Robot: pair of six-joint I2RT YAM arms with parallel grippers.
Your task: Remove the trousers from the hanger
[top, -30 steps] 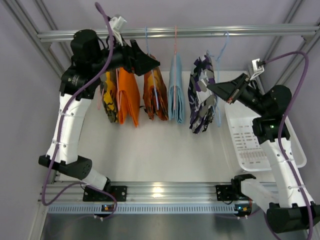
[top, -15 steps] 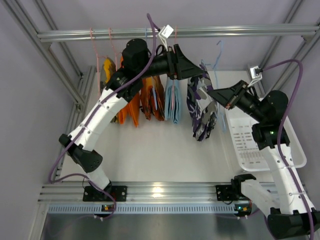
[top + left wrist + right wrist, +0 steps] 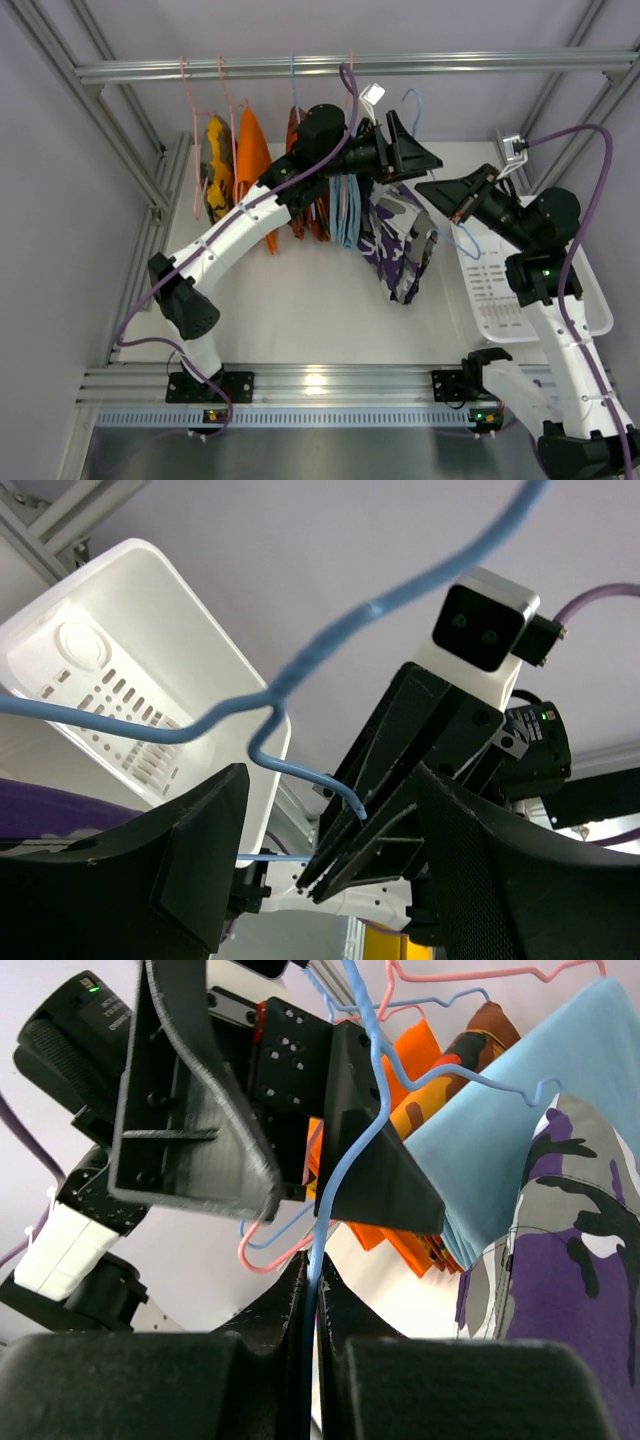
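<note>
The trousers [image 3: 400, 240], with a purple, white and grey camouflage print, hang from the light-blue wire hanger [image 3: 410, 95], whose hook is just below the rail. My right gripper [image 3: 428, 188] is shut on the hanger wire [image 3: 335, 1190], with the trousers [image 3: 570, 1260] to its left. My left gripper [image 3: 422, 160] is open just above the trousers' top, facing the right gripper. In the left wrist view the hanger [image 3: 370, 610] crosses in front of my open left gripper [image 3: 330, 865], touching neither finger.
A rail [image 3: 500, 63] spans the back. Pink hangers [image 3: 186, 85], orange garments [image 3: 250, 170] and a light-blue garment [image 3: 345, 215] hang left of the trousers. A white slotted basket [image 3: 500, 290] stands on the table at the right.
My left arm has swung from the rail's left end across to the trousers. The hanger's hook has moved left and down off the rail, and the trousers now hang lower and tilted.
</note>
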